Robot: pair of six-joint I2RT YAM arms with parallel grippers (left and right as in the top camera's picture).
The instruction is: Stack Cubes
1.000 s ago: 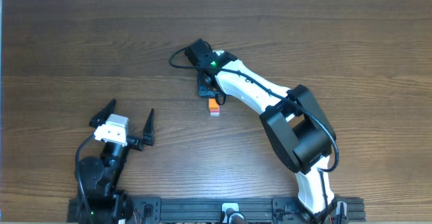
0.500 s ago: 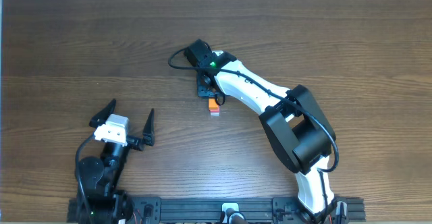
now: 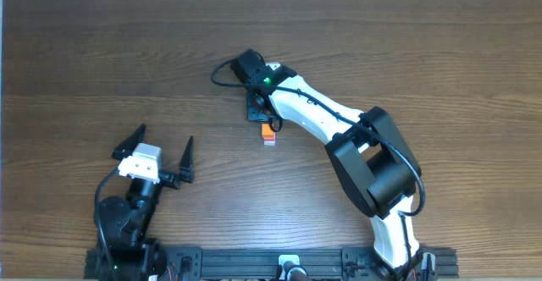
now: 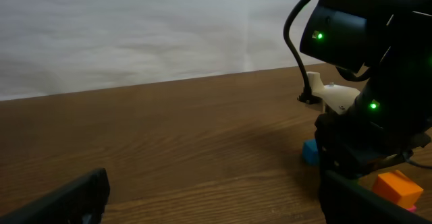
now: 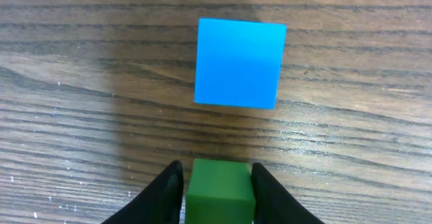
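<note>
Right wrist view | right pincer [image 5: 217, 175] closing around green cube [image 5: 220, 196] | blue cube [image 5: 239, 63] seemingly just beyond | left pincer [image 3: 164, 137] gaping

Dark wood-grain table [image 3: 423, 44], plain pale wall [image 4: 135, 28] behind its far edge.

Wrist cameras share blue cube [image 5: 239, 63]
</note>
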